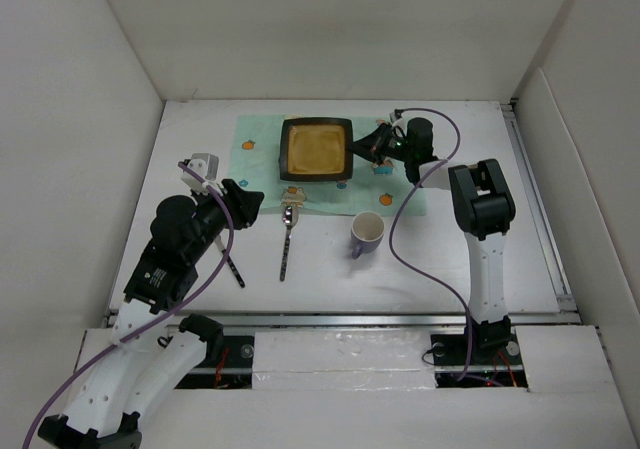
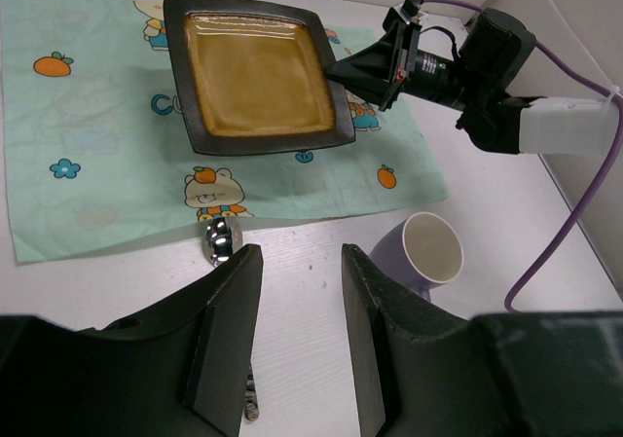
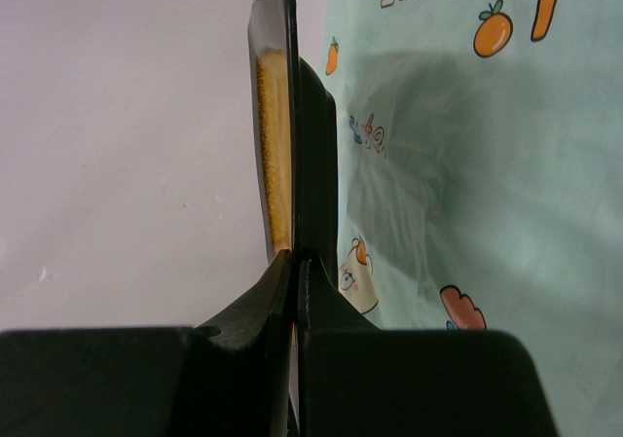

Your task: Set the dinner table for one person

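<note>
Now the right pincer clamps the rim of the square brown plate above the bear-print placemat. The left pincer hangs part open above a spoon on the white worktop, which underlies everything.

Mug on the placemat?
No: in the top view the purple mug stands on the bare dinner table, just past the near edge of the green placemat.

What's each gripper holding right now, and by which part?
Right gripper pinches the square brown plate by its right-hand rim. Left gripper is open, holding nothing.
</note>
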`<action>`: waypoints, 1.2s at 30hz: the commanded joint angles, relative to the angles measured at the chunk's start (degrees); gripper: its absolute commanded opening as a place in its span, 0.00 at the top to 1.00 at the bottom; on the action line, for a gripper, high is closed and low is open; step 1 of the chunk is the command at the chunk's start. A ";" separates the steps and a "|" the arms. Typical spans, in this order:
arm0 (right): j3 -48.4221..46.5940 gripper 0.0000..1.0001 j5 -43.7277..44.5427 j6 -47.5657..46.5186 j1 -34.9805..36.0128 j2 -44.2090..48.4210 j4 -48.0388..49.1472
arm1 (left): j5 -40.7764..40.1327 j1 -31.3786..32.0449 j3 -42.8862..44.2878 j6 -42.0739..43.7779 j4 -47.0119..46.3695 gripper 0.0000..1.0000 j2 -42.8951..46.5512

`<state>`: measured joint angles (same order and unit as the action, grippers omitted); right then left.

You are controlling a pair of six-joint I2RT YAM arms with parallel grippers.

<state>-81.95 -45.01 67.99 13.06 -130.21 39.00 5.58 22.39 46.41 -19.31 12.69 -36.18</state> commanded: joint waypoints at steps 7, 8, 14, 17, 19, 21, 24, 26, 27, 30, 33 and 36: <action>-9.98 1.00 -0.16 -2.59 0.74 -1.00 -0.40 | 0.66 -0.24 -0.53 0.94 -2.49 0.64 -0.12; -10.33 1.00 0.01 -3.90 0.74 -1.27 -1.38 | 0.57 -0.24 -0.45 0.85 -2.41 0.64 -0.11; -9.72 1.00 0.19 -4.71 0.74 -2.59 -2.44 | 0.39 -0.24 -0.45 0.85 -2.41 0.64 -0.38; -9.37 1.00 0.19 -4.27 0.74 -3.29 -1.92 | 0.65 -0.24 -0.45 0.85 -2.40 0.65 -0.47; -9.02 1.00 0.01 -3.57 0.74 -3.82 -0.69 | 0.48 -0.24 -0.45 0.85 -2.41 0.64 -0.47; -9.01 1.00 0.10 -2.95 0.74 -4.35 -0.16 | 0.39 -0.24 -0.45 0.85 -2.40 0.64 -0.55; -8.75 1.00 0.63 -3.30 0.74 -5.05 -0.68 | 0.22 -0.24 -0.45 0.85 -2.32 0.64 -0.29; -8.66 1.00 0.80 -3.65 0.74 -5.23 -1.03 | 0.04 -0.24 -0.36 0.85 -2.32 0.64 -0.29; -8.58 1.00 0.81 -3.74 0.74 -5.49 -1.21 | 0.30 -0.24 -0.45 0.85 -2.32 0.64 -0.46; -8.05 1.00 0.98 -4.79 0.22 -5.49 -2.52 | 0.30 -0.24 -0.45 0.85 -2.40 0.64 -0.38; -8.31 1.00 1.07 -6.46 0.21 -5.49 -4.72 | 0.48 -0.24 -0.53 0.85 -2.32 0.64 -0.47; -8.05 0.82 0.11 -6.72 0.21 -5.93 -5.69 | -0.22 -0.24 -0.62 0.77 -2.40 0.64 -0.64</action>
<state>-88.77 -42.48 61.60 13.47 -137.62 29.69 5.54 22.39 46.39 -19.31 12.69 -36.91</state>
